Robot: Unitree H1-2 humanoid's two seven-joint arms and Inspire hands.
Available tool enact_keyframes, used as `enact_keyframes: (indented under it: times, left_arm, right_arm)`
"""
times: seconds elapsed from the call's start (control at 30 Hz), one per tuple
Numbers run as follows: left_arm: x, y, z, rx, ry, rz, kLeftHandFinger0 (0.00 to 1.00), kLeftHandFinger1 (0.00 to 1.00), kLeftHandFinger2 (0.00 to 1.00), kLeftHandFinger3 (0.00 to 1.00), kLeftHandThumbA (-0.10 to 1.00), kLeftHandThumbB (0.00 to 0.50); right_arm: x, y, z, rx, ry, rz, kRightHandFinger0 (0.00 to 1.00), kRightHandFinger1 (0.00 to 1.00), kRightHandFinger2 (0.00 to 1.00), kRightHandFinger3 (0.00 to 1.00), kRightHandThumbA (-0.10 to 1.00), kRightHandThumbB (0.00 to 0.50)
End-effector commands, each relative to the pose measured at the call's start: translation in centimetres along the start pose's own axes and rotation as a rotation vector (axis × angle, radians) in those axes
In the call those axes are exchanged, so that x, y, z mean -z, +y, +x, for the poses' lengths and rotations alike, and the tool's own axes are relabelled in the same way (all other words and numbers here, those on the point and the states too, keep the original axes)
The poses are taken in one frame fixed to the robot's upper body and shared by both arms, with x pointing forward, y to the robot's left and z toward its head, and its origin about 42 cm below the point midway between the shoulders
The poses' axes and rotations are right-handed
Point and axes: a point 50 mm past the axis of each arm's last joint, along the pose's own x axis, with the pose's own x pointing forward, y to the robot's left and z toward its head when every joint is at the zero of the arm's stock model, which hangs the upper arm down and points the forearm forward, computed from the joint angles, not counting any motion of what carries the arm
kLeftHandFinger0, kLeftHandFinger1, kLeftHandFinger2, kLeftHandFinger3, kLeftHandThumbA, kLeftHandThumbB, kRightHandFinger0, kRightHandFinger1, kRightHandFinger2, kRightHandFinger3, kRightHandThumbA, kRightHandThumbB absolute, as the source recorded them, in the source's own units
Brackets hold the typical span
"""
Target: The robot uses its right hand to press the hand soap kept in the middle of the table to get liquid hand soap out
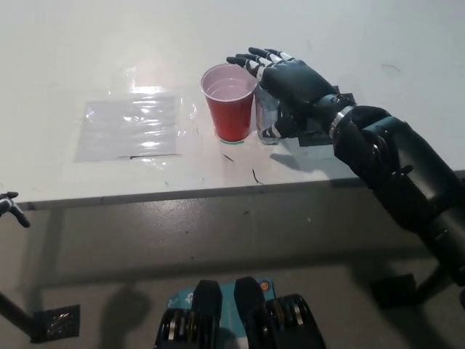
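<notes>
At lower left, we see only fingertips of the left robot hand [10, 206], its state unclear, below the bench [109, 185] edge. Upper centre, the right robot hand [290, 83] covers the soap bottle [267, 120], fingers spread, beside a red cup [231, 102].

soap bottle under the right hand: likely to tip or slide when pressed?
Probably tippy: the soap bottle looks narrow and stands upright. It may skid, since the table looks smooth. The red cup close at its left might be knocked. The right hand covers its top; the left hand rests low, off the table.
</notes>
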Motion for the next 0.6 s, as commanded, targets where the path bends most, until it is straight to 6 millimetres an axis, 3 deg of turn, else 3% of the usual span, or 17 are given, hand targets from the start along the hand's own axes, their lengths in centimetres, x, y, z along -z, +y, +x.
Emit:
enact_keyframes:
  times: [0.0,0.07,0.13,0.27,0.33,0.57]
  left_arm:
    - [-1.2,2.1,-0.4,-0.051,-0.009,0.024,1.0,1.0,1.0,0.83,1.0,0.146]
    - [-1.3,2.4,-0.4,-0.058,-0.008,0.039,1.0,1.0,1.0,0.83,1.0,0.146]
    - [-1.3,2.4,-0.4,-0.058,-0.009,0.037,1.0,1.0,1.0,0.85,1.0,0.154]
    - [-1.4,2.6,-0.4,-0.06,-0.017,0.026,1.0,1.0,0.99,0.82,1.0,0.158]
    - [-1.4,2.6,-0.4,-0.06,-0.014,0.032,1.0,1.0,0.99,0.82,1.0,0.167]
    - [-2.1,3.2,-0.2,-0.072,-0.032,0.034,1.0,1.0,0.97,0.8,1.0,0.157]
  right_arm:
    - [1.4,0.7,-0.8,-0.101,0.019,-0.113,1.0,1.0,1.0,1.0,1.0,0.444]
    - [2.4,0.9,-1.2,-0.134,0.061,-0.145,1.0,1.0,1.0,1.0,1.0,0.475]
    - [3.0,1.2,-1.5,-0.141,0.08,-0.144,1.0,1.0,1.0,1.0,1.0,0.447]
    - [3.9,1.8,-2.0,-0.172,0.114,-0.156,1.0,1.0,1.0,1.0,1.0,0.464]
    - [3.9,2.1,-2.3,-0.189,0.118,-0.173,1.0,1.0,1.0,1.0,1.0,0.5]
    - [3.6,3.7,-2.5,-0.188,0.145,-0.061,1.0,1.0,1.0,1.0,1.0,0.479]
